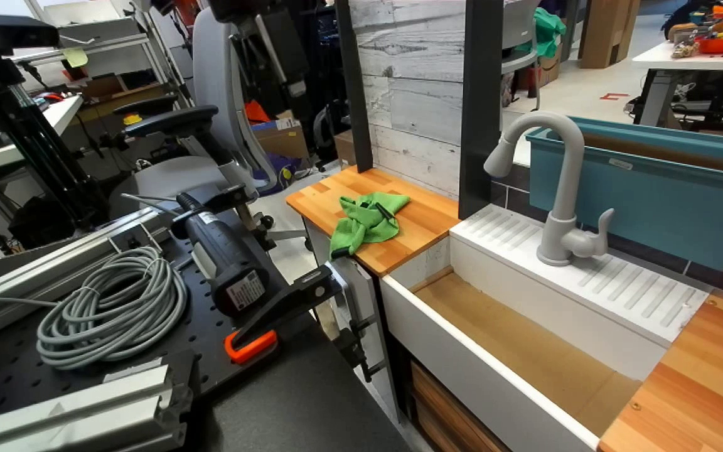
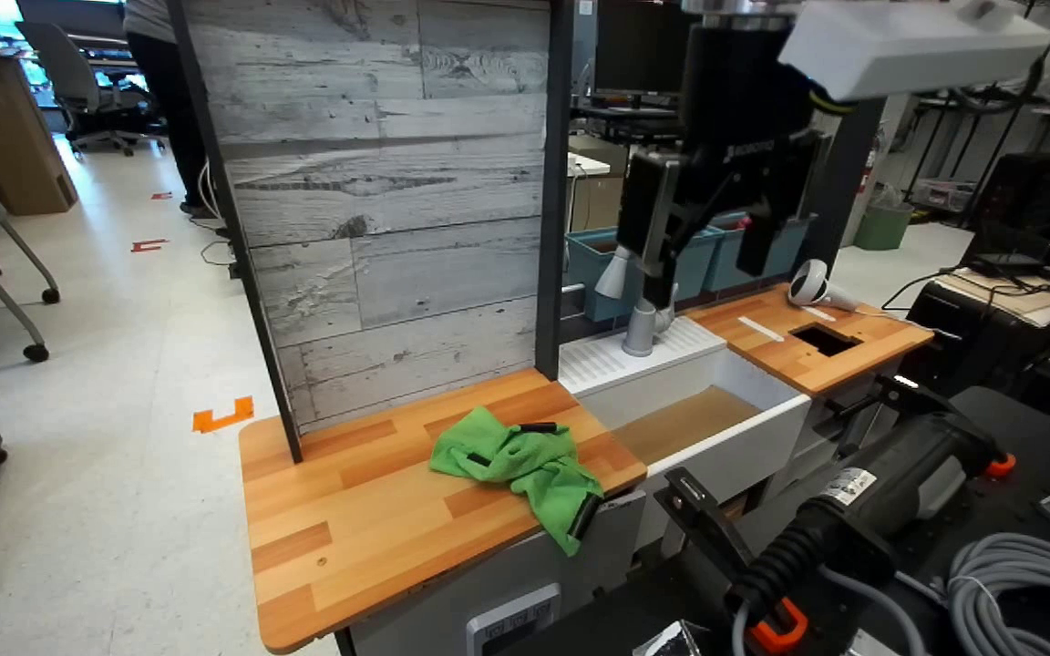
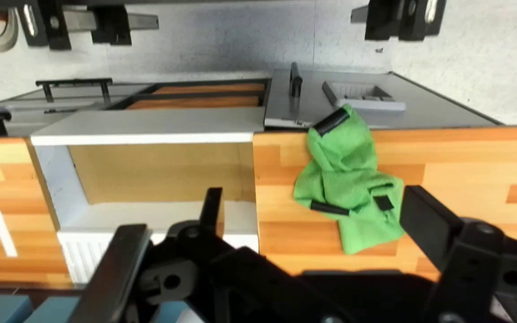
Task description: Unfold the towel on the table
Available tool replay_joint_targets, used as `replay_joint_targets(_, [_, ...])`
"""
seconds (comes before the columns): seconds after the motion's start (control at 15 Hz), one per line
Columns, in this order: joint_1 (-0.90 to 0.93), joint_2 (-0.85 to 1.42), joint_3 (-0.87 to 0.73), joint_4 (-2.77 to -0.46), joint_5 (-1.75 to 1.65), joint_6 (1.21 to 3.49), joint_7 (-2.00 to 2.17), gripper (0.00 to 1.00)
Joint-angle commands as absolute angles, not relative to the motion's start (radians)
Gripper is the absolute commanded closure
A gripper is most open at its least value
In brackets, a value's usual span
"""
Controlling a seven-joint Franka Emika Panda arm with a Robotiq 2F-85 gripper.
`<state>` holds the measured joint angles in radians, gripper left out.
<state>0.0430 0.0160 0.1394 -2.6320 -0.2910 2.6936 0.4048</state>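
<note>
Crumpled green towel (image 2: 532, 466) well below spread gripper (image 2: 705, 282)

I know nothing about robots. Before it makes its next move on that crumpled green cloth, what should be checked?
1. Black two-fingered gripper open: ok, its jaws stand apart.
2. Gripper at the crumpled green cloth towel: not ok, it hangs above, not touching.
3. Towel wholly on the orange-brown wooden countertop: not ok, one corner hangs past the edge.
4. Towel off the white rectangular sink: ok, it lies beside it, countertop showing between.
5. Towel spread flat: not ok, it is bunched.
6. Which layer a grip would catch: cannot tell, folds hide it.
</note>
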Motion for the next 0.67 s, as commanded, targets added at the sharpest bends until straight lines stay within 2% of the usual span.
replay_joint_targets(0.0, [0.066, 0.074, 0.114, -2.522, -0.405, 2.755, 0.437, 0.0])
replay_joint_targets(0.6, [0.036, 0.43, 0.129, -2.322, -0.528, 2.926, 0.278, 0.0])
